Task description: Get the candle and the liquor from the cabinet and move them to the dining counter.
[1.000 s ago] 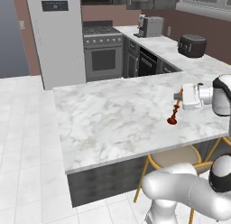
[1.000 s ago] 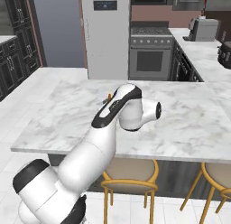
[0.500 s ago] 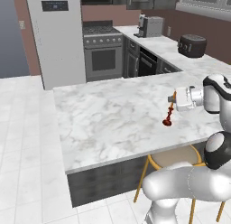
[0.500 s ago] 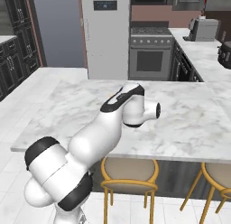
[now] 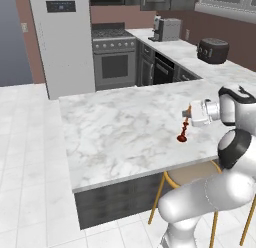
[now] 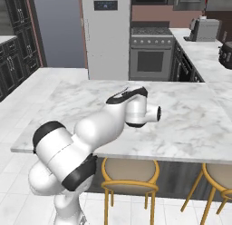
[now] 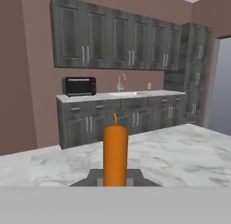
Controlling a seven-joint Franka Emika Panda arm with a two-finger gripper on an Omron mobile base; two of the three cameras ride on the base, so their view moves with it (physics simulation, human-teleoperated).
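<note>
My gripper [image 5: 187, 113] is shut on the candle [image 5: 184, 126], a thin orange taper on a small dark red holder. It holds the candle upright by the top of the stick, over the near right part of the dining counter [image 5: 115, 127]. The holder's round base is at the marble or just above it; I cannot tell which. In the hand view the orange candle [image 7: 115, 154] rises between my gripper [image 7: 115, 181] fingers, with the dining counter [image 7: 180, 160] beyond. In the right base view my own arm hides the candle. The liquor is out of view.
Tan stools [image 5: 192, 174] [image 6: 129, 169] stand under the counter's near edge. Behind the island are a fridge [image 5: 62, 42], a stove [image 5: 115, 57], and a worktop with a coffee machine [image 5: 167, 28] and toaster [image 5: 212, 49]. Dark grey wall cabinets [image 7: 113, 38] hang with doors shut.
The gripper has carried the candle a little to the left and lower over the counter, and the arm's elbow has swung up and round. The grip stays shut.
</note>
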